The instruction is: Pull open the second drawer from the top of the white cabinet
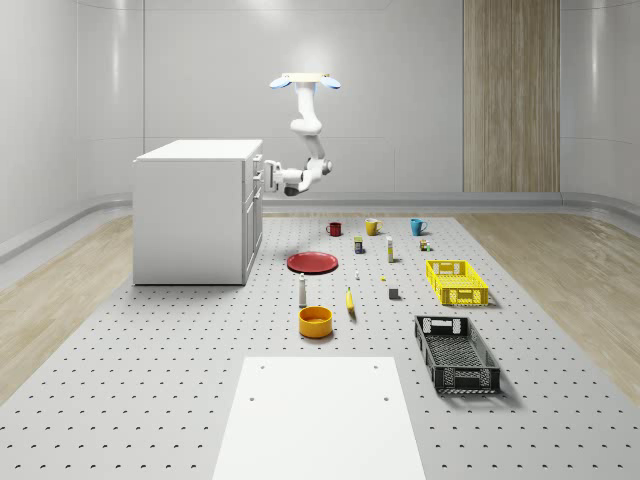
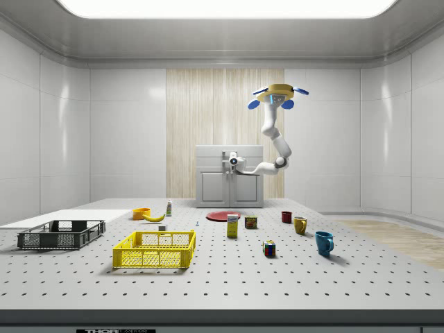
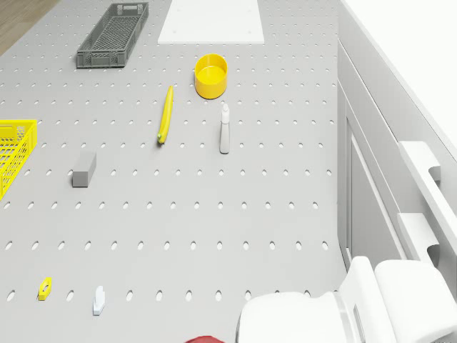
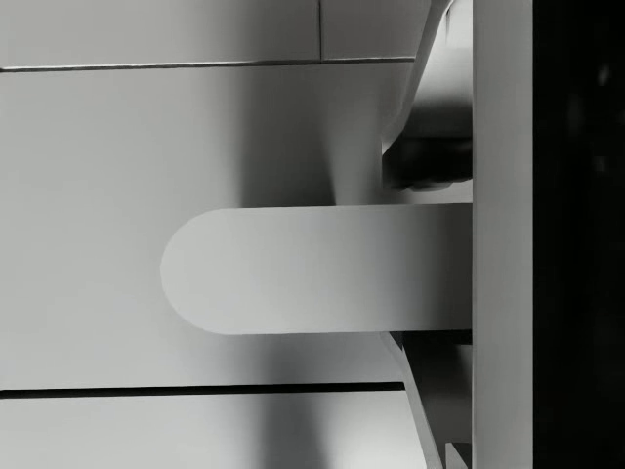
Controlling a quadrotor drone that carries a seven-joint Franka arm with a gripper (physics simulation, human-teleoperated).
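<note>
While the second drawer [image 4: 195,225] sits flush in the white cabinet [image 1: 195,215] on the table, its handle [image 4: 312,269] fills the wrist view, gripper [image 1: 270,177] right at it. Finger spread: cannot tell. Pulling remains. Side view places the drone [image 2: 279,94] hovering above, just beside the cabinet front.

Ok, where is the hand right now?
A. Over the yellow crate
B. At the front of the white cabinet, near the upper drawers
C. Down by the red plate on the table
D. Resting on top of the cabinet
B: the hand sits against the white cabinet front at upper-drawer height, while the drone hovers above, beside the cabinet.
</note>
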